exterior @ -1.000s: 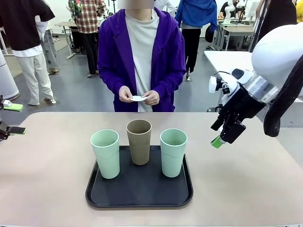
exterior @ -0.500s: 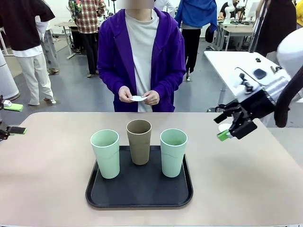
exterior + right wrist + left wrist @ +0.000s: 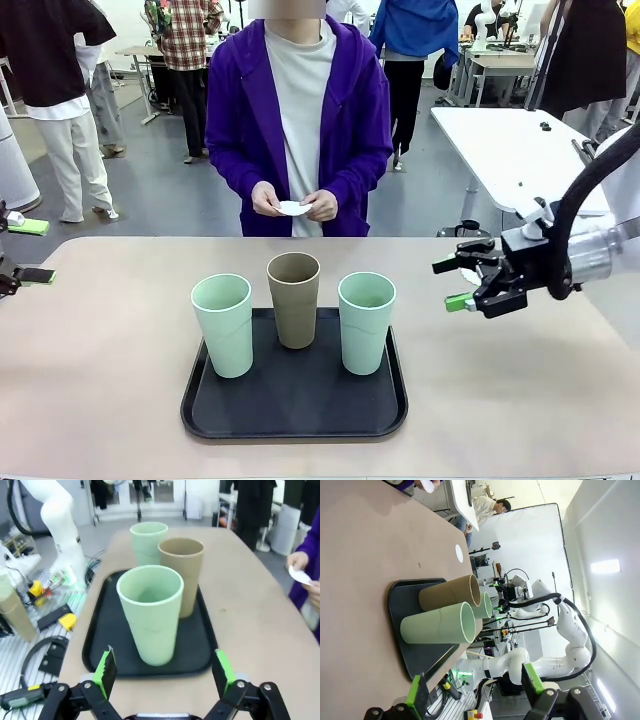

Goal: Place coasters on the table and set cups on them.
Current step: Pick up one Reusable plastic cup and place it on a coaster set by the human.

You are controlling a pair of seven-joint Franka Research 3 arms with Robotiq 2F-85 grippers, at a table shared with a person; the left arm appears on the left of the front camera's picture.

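Three cups stand upright on a black tray [image 3: 295, 405]: a mint one [image 3: 222, 325] at the left, a tan one [image 3: 294, 300] in the middle rear, a mint one [image 3: 366, 322] at the right. The person across the table [image 3: 110, 380] holds white coasters [image 3: 292, 208] in both hands at the waist. My right gripper [image 3: 455, 283] hovers open to the right of the tray, fingers pointing left toward the cups. From its wrist, the near mint cup [image 3: 150, 615] stands beyond the open gripper [image 3: 164, 672]. My left gripper [image 3: 474, 690] is open at the table's left edge [image 3: 28, 250].
A small white round spot [image 3: 459, 553] lies on the tabletop beyond the tray, near the right gripper; I cannot tell what it is. Bare tabletop lies on both sides of the tray. A white table [image 3: 500, 150] and several people stand behind.
The right arm has dropped and swung outward; its gripper has turned from pointing down to pointing sideways at the cups. The cups, the person's hands and the left gripper have not moved.
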